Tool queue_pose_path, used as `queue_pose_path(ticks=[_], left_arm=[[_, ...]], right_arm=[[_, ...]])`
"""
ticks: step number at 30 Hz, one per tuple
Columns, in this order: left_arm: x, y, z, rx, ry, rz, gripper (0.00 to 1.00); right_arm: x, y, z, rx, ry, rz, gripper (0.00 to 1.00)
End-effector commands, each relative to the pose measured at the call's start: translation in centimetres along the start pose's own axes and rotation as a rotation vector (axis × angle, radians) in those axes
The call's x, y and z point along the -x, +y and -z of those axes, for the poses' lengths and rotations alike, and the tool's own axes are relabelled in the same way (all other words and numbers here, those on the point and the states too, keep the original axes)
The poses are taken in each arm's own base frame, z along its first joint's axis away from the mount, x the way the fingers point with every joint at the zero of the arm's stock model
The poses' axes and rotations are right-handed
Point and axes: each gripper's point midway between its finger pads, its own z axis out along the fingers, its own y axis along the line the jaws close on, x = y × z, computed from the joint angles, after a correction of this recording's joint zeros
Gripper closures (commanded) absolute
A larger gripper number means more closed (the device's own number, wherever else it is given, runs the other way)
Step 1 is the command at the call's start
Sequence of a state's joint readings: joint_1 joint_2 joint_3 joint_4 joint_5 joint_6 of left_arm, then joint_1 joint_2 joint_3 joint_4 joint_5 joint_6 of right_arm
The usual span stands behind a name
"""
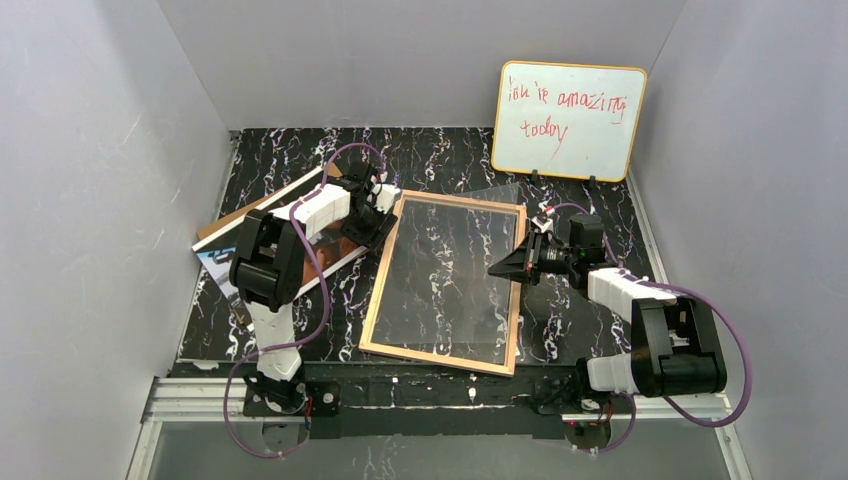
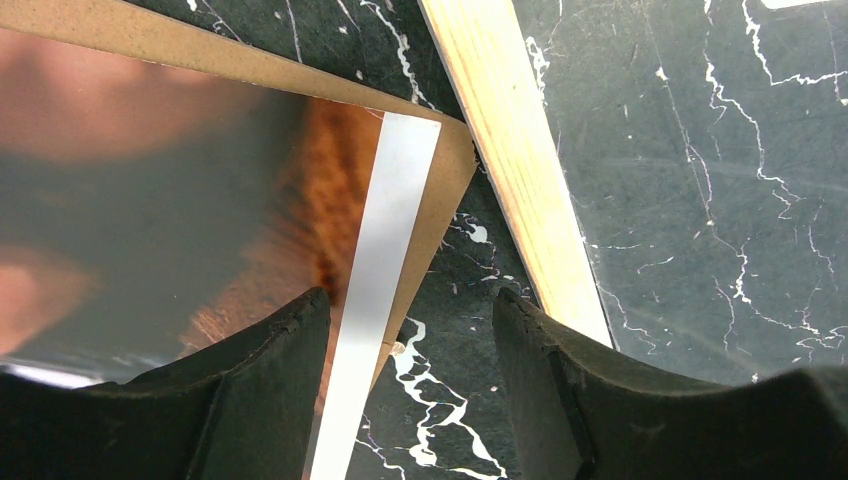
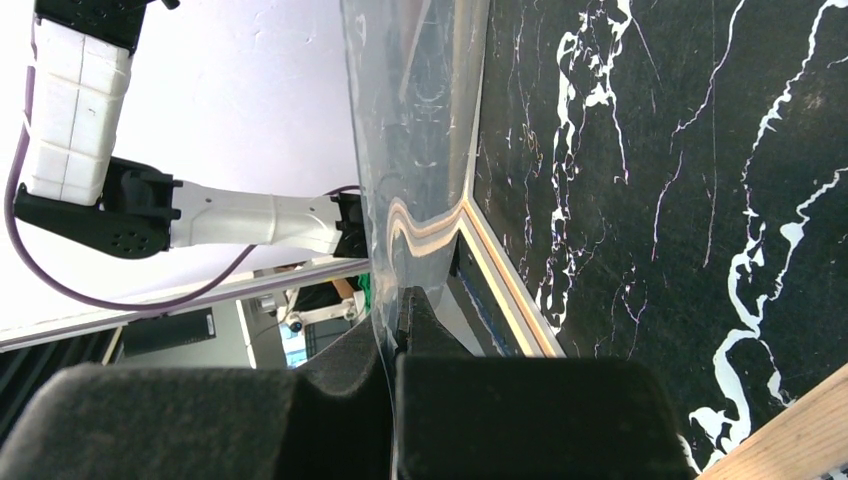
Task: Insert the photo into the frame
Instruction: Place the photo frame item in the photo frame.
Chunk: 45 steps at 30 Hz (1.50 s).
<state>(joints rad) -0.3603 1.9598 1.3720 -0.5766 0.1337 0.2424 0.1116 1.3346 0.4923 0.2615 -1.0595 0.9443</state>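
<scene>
Lying in the middle of the worktop [image 1: 440, 150], the frame [image 1: 437, 361] shows the marble through it. The photo [image 2: 180, 230] rests near the left edge, on a brown board [image 2: 150, 45]. The left gripper [image 2: 410, 305] hangs open over the photo's corner. I think it should pinch only the photo, not the board under it. The right gripper [image 3: 400, 325] is shut tight on the clear pane [image 3: 420, 120]. The frame's wood rail sits just beside that corner and could get in the way.

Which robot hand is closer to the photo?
Left. The left gripper is right above the photo at its corner, open. The right gripper is far off, across the frame, pinching the clear pane.
</scene>
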Motion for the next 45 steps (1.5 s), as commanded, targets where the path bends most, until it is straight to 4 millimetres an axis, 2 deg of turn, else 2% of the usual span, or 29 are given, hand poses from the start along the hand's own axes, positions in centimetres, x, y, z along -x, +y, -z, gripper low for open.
queue_pose_path(ticks=[1, 10, 21, 32, 40, 45], left_arm=[[-5.4, -2.5, -3.4, -0.111, 0.185, 0.023, 0.42], [-5.3, -2.6, -3.5, -0.114, 0.185, 0.027, 0.42], [-5.6, -2.6, -3.7, -0.114, 0.197, 0.027, 0.42], [-5.7, -2.6, -3.9, -0.119, 0.201, 0.027, 0.42], [-5.9, -2.6, -3.9, -0.118, 0.204, 0.026, 0.43], [-5.9, -2.6, -4.0, -0.118, 0.204, 0.028, 0.43]], right_arm=[[-1.1, 0.2, 0.4, 0.02, 0.031, -0.003, 0.99], [-1.4, -0.9, 0.4, -0.008, 0.034, -0.026, 0.99], [0.3, -0.4, 0.1, 0.007, -0.037, 0.053, 0.99], [1.8, 1.4, -0.3, 0.085, -0.103, 0.136, 0.99], [0.5, 3.7, -1.5, 0.14, -0.064, 0.267, 0.99], [-0.3, 5.4, -1.1, 0.179, -0.063, 0.356, 0.99]])
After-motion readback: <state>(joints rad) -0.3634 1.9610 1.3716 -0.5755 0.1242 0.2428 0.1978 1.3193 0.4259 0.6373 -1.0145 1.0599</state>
